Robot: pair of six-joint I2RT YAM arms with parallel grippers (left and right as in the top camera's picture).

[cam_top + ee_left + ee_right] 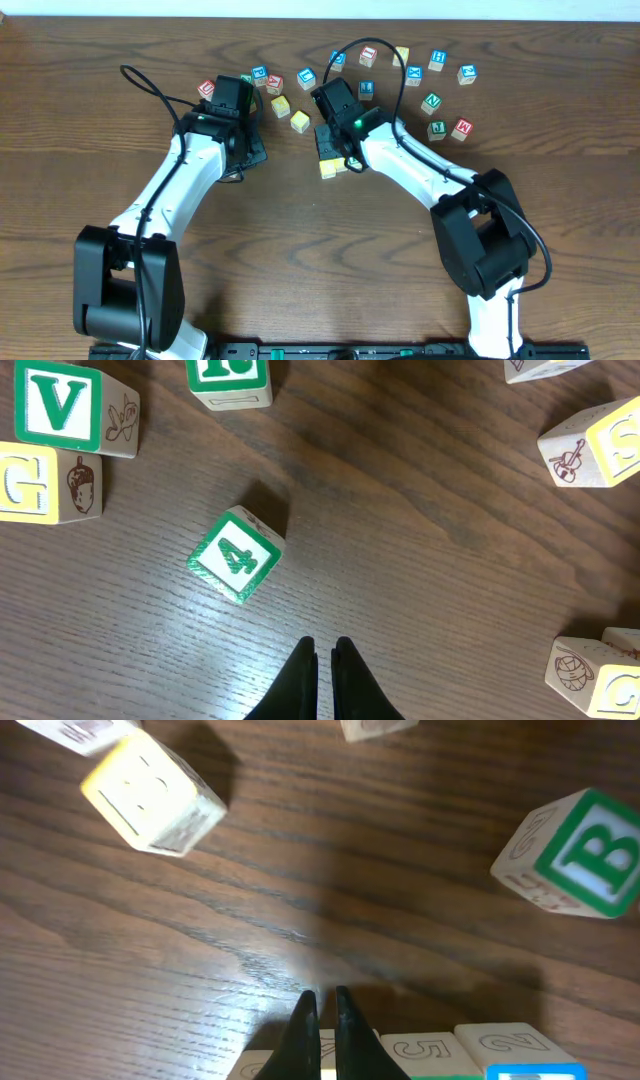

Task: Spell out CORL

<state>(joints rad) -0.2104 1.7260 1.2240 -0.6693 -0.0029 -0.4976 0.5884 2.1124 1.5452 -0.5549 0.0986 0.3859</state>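
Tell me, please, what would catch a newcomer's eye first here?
Colourful letter blocks lie scattered along the far side of the table, with both arms reaching among them. In the left wrist view, a green 4 block sits askew ahead of the closed left claw; a green B block tilts at the right wrist view's right edge.

**One camera high, two down at the fingertips**

The overhead camera looks straight down on the whole dark brown wooden table [300,260], far enough off to take in both arms. Each wrist camera sits close over the boards and looks past its own black tips at the frame's bottom edge: the left gripper [323,650] and the right gripper [322,1000]. A green-bordered wooden block marked 4 [236,557] sits just ahead-left of the left tips. All three views share the tabletop, but I cannot tell which blocks match between them.
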